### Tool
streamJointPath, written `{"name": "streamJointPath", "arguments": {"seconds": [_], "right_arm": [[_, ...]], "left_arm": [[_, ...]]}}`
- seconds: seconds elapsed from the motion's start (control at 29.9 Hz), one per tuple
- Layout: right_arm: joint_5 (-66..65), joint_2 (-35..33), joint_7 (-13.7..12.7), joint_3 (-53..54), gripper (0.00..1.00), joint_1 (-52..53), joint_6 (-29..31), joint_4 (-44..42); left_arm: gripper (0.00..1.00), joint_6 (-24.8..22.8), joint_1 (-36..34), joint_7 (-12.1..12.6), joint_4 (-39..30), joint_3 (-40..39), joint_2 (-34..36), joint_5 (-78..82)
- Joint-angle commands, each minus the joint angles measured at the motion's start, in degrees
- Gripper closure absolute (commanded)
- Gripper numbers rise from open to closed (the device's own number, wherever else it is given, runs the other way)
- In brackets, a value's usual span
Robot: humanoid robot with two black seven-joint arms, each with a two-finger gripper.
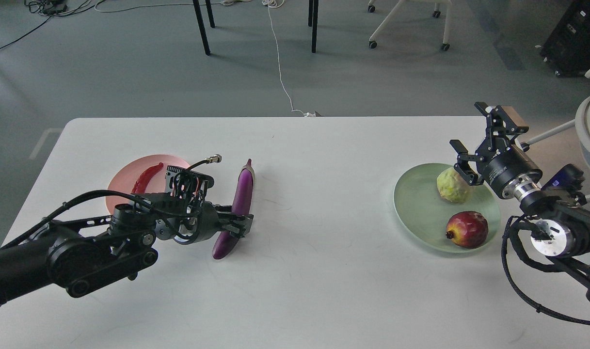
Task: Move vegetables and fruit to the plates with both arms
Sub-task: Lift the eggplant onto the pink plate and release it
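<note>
On a white worktop [324, 271], the left pincer [240, 224] is closing around the lower part of a purple eggplant [237, 208] lying just right of the pink plate [125, 186], where a red chili [146, 177] is resting. The grip is sitting low on the eggplant — lifted, it may swing or slip. At right, the right pincer [462, 162] is hovering wide open and empty beside the yellow-green fruit [453, 184] on the green plate [416, 208] — it could nudge it. A red fruit [467, 229] is lying nearer.
</note>
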Motion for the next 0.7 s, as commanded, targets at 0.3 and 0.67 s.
{"name": "streamJointPath", "arguments": {"seconds": [0.3,0.67], "right_arm": [[-1.0,0.3,0.0,0.0,0.03,-0.3,0.0,0.1],[-1.1,0.4,0.0,0.0,0.03,-0.3,0.0,0.1]], "left_arm": [[0.91,-0.7,-5.3,-2.5,-3.4,-3.4,8.4,-0.3],[0.81,-2.4,-2.0,-9.3,-2.0,-3.4,21.0,-0.9]]}}
